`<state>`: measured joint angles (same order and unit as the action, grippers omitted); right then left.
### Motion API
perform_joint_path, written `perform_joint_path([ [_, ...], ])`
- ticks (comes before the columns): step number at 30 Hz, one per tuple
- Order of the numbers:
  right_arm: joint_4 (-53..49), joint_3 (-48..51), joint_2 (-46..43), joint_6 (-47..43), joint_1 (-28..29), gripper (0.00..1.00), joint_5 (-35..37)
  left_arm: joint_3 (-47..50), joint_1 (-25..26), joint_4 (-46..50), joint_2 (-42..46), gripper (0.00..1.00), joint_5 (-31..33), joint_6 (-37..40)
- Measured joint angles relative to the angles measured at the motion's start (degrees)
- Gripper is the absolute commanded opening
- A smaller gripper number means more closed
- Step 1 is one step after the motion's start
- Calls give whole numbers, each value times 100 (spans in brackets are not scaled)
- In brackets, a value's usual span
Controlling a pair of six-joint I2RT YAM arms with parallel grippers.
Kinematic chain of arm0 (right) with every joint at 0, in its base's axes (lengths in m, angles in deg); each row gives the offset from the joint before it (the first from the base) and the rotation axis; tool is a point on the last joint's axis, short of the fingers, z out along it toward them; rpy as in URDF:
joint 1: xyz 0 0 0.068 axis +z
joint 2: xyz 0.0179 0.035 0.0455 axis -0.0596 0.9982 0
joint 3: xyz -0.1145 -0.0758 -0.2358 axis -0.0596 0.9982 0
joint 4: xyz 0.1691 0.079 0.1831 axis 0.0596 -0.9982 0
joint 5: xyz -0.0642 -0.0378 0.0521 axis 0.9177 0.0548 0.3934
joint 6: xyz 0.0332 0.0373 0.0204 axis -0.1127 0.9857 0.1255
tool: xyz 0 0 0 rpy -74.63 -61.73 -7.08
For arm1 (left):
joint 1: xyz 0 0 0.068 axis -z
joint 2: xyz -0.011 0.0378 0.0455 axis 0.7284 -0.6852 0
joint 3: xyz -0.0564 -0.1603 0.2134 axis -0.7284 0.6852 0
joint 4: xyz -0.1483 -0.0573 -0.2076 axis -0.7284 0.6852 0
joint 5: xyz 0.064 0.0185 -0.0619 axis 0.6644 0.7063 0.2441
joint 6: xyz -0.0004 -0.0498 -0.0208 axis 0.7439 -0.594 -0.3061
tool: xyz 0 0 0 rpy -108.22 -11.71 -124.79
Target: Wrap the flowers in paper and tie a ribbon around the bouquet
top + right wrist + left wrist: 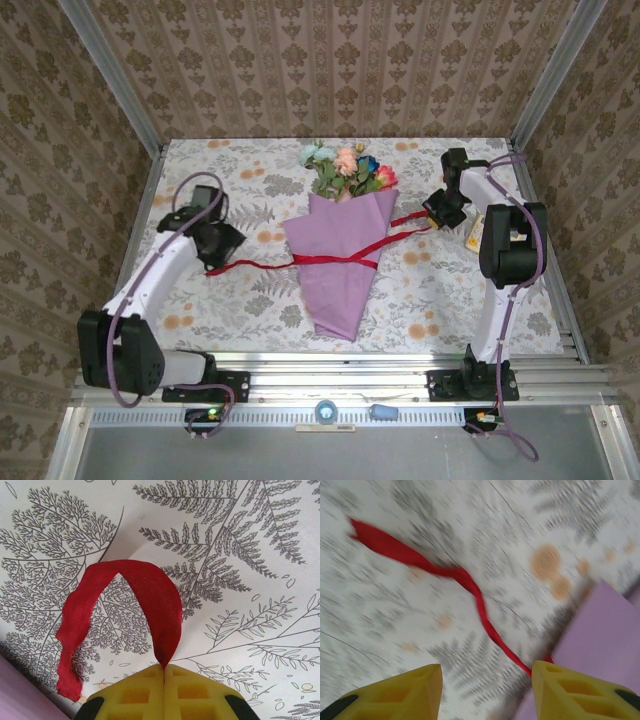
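Pinched shut on the ribbon, our right hand sits at 3 o'clock from the bouquet. Our left hand stands half wide, holding nothing; the ribbon's loose tail lies on the bench under it, running 9 to 3 across the bouquet, whose axis runs 12 to 6. We judge the left hand nearer that tail.

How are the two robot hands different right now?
The left gripper holds its yellow fingers apart, gripping nothing; the right gripper presses its fingers shut. The thin bright red ribbon lies loose on the printed tablecloth before the left gripper, but the right gripper pinches it. Both have yellow fingers.
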<state>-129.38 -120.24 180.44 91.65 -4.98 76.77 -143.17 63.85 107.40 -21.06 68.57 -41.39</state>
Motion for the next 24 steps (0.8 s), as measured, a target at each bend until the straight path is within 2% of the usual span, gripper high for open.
perform_joint_path([
  [5,2,57,-7,-22,0,0,-46,293,1169,-570,-483,48,-68,-1921],
  [11,17,168,-42,-90,0,0,-101,514,1471,-1327,-1338,48,-125,-3722],
  [14,26,240,-72,-131,0,0,-109,511,1471,-1637,-1690,47,-155,-4319],
  [18,85,319,-101,-136,0,0,-138,505,1482,-1928,-2037,43,-177,-4699],
  [22,111,391,-136,-151,0,0,-177,496,1499,-1958,-2151,27,-238,-4878],
  [24,118,433,-175,-151,0,15,-203,498,1519,-1886,-2166,18,-267,-4916],
])
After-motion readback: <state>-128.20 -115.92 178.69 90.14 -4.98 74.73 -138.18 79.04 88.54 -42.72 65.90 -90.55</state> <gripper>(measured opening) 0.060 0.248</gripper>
